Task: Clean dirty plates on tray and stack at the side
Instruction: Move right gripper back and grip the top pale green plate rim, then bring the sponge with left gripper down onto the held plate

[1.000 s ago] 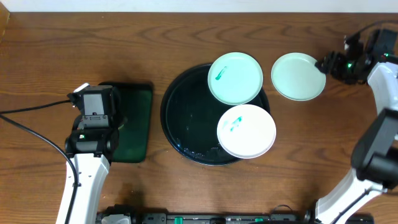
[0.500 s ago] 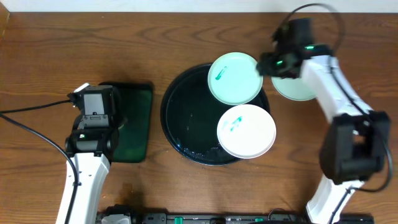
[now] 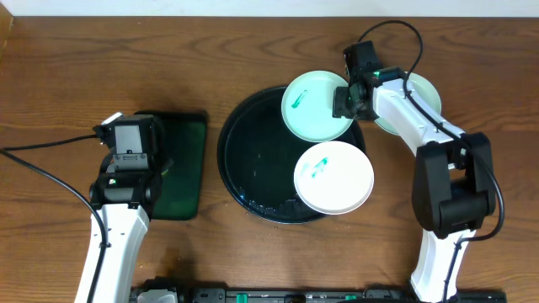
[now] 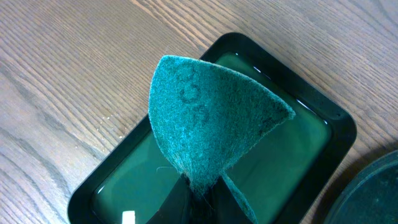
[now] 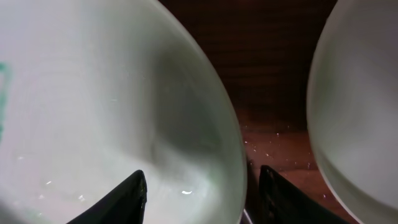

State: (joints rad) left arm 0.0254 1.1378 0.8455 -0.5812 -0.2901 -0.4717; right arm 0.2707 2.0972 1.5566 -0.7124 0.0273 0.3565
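Observation:
The black round tray (image 3: 253, 160) holds two plates. A mint plate (image 3: 313, 107) with a teal smear lies on its far rim, and a white plate (image 3: 334, 178) with a teal smear lies on its right side. A third pale plate (image 3: 421, 97) rests on the table to the right, partly hidden by my right arm. My right gripper (image 3: 344, 103) is open, its fingers astride the right rim of the mint plate (image 5: 124, 106). The third plate also shows in the right wrist view (image 5: 360, 118). My left gripper (image 4: 202, 202) is shut on a teal scouring pad (image 4: 211, 118) over the green tray.
A small rectangular dark-green tray (image 3: 187, 164) lies at the left under my left gripper; it also shows in the left wrist view (image 4: 311, 162). A black cable (image 3: 42, 172) crosses the table at far left.
My right arm swung left from the far right edge, over the third plate, to the mint plate's right rim. My left arm has not moved.

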